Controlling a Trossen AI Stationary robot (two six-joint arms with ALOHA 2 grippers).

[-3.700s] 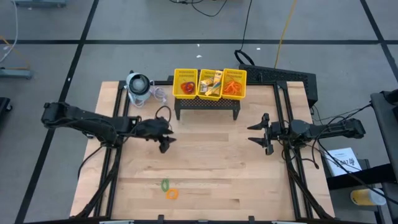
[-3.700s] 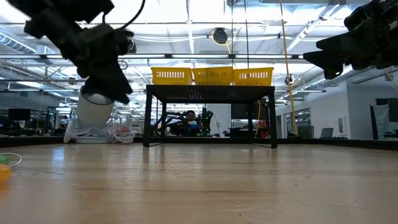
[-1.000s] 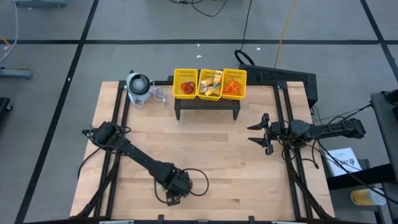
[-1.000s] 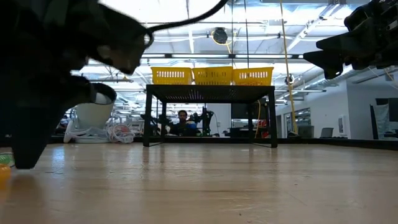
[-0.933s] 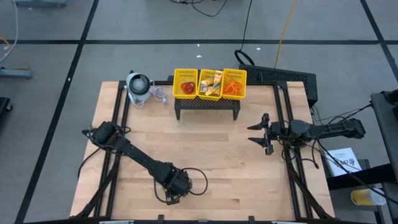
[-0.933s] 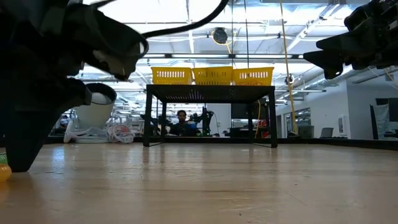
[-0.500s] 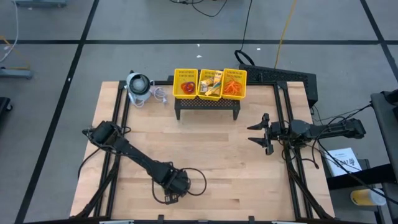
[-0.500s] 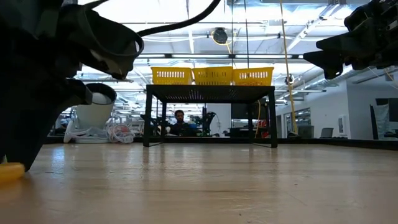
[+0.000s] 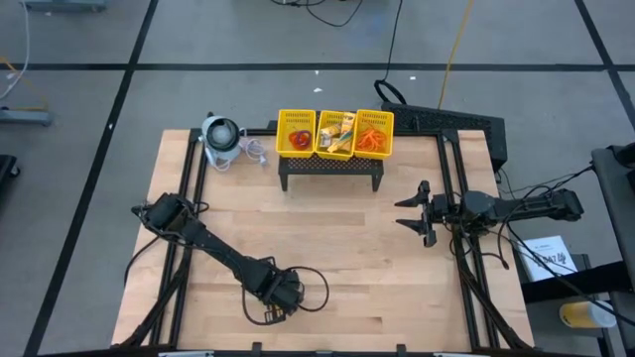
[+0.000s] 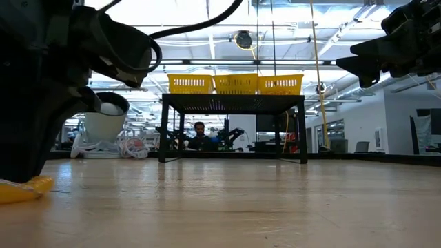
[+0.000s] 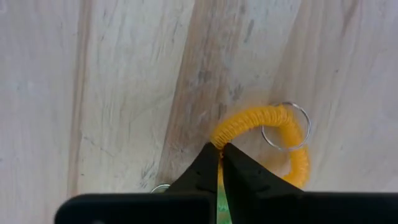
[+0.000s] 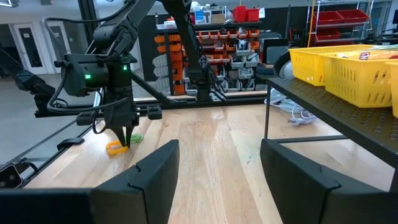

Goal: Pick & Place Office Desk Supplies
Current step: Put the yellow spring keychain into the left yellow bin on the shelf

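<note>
Left wrist view: the left gripper (image 11: pixel 220 151), fingertips pinched together, clamps an orange coiled ring (image 11: pixel 264 134) lying on the wooden table (image 11: pixel 93 93).
A thin metal ring (image 11: pixel 285 126) is attached to the coil, and a green item shows just behind the fingers. In the high view the left gripper (image 9: pixel 268 315) is down at the table's near edge, well apart from the yellow mesh basket (image 9: pixel 335 134) on its black stand, whose three compartments hold other supplies. In the low view the orange ring (image 10: pixel 21 189) rests on the wood. The right gripper (image 9: pixel 415 211) hangs over the table's right side, jaws spread wide and empty.
</note>
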